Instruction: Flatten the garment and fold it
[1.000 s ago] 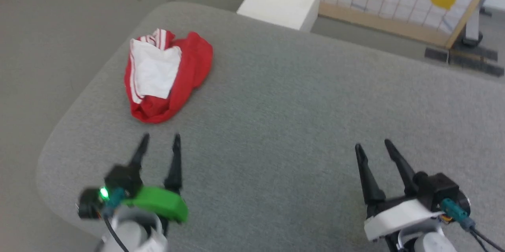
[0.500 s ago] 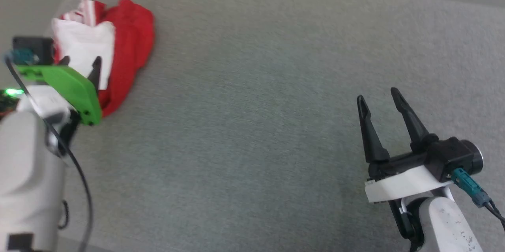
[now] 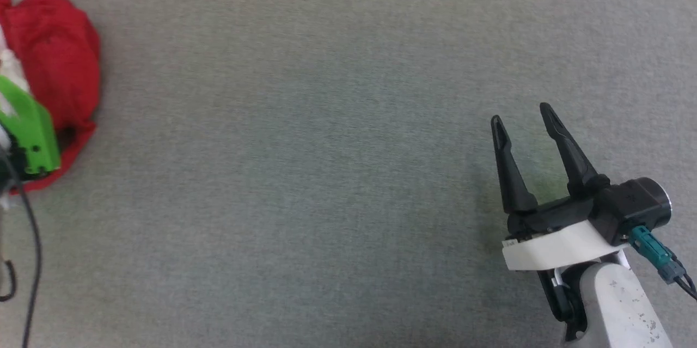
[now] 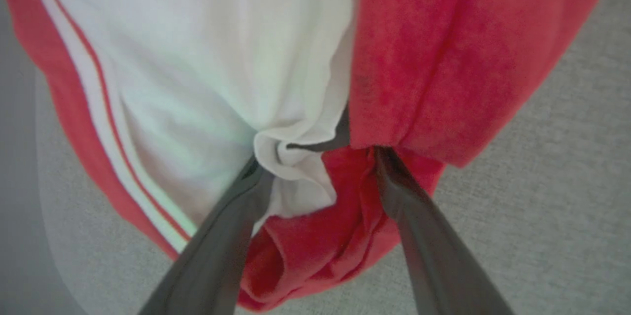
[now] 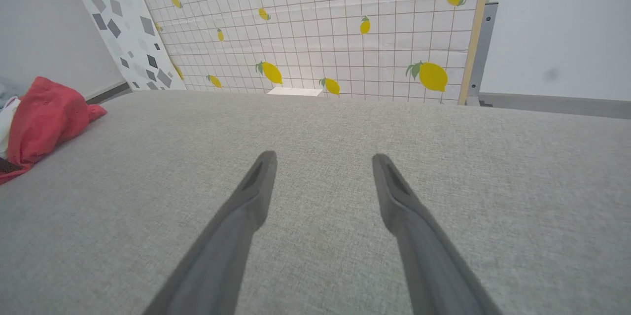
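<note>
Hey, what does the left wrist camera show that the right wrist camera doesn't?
Left wrist view: the left gripper, open and poked into the folds, with the garment's white sleeve and striped trim close up. Right wrist view: the right gripper, open over bare cushion, and a lemon-print screen behind. Shared: the crumpled red garment lying on that grey cushion.

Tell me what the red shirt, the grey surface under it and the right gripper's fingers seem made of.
The garment: soft knit, probably cotton jersey, matte; it bunches in limp folds. The grey surface: woven upholstery-like cloth, matte; a fine weave grain shows. The fingers of the right gripper: dark, smooth, matte, likely moulded plastic; coated metal is possible.
</note>
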### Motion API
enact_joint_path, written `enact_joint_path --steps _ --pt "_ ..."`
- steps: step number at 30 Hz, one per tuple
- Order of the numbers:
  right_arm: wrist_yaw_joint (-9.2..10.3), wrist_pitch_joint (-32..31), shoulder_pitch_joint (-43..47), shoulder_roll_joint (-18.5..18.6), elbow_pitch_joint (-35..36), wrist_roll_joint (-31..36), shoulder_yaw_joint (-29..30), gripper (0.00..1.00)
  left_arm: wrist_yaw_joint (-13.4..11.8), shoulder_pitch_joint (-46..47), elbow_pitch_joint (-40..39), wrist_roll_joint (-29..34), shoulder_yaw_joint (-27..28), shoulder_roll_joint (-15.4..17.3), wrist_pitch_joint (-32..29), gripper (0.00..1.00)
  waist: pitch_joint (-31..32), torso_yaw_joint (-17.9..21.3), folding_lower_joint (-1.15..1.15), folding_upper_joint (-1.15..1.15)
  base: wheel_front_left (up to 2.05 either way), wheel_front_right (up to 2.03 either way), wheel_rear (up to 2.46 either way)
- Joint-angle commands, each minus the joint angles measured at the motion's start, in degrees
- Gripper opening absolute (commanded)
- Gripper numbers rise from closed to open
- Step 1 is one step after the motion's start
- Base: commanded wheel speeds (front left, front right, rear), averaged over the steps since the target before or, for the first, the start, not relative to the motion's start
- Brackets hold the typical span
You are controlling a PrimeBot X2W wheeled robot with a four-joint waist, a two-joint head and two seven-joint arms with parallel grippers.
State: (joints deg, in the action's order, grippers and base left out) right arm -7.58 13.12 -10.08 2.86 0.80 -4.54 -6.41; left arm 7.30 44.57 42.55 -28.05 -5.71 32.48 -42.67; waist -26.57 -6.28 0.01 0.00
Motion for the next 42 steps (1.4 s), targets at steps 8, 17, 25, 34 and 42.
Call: enact_joint_path --steps 8,17,25,34,42 --pt "0.09 0.6 -0.5 0.0 -1.3 0.1 0.7 1.0 0.0 -1.9 2.6 -4.0 1.1 -0.4 -2.1 0.0 0.5 0.9 -0.01 0.0 0.0 0.0 0.0" --pt "0.09 1.2 1.6 0.0 -4.8 -0.6 0.9 1.0 -0.4 0.0 -3.0 -6.3 5.4 -1.7 15.5 0.0 9.7 -0.8 -0.01 0.0 0.0 0.0 0.0" --pt "0.09 1.6 4.5 0.0 -7.5 -2.2 1.1 1.0 0.1 0.7 -14.4 -10.2 3.5 -7.4 30.0 0.0 18.2 -1.1 -0.01 0.0 0.0 0.0 0.0" --pt "0.09 1.8 6.2 0.0 -8.5 -2.5 3.2 1.0 0.2 -5.1 -29.1 -11.3 -10.1 -13.1 35.4 0.0 23.2 1.8 -0.01 0.0 0.0 0.0 0.0" --pt "0.09 1.8 6.4 0.0 -8.0 -2.5 4.9 1.0 0.2 -7.7 -33.4 -10.6 -20.5 -22.8 42.0 0.0 23.2 7.5 -0.01 0.0 0.0 0.0 0.0"
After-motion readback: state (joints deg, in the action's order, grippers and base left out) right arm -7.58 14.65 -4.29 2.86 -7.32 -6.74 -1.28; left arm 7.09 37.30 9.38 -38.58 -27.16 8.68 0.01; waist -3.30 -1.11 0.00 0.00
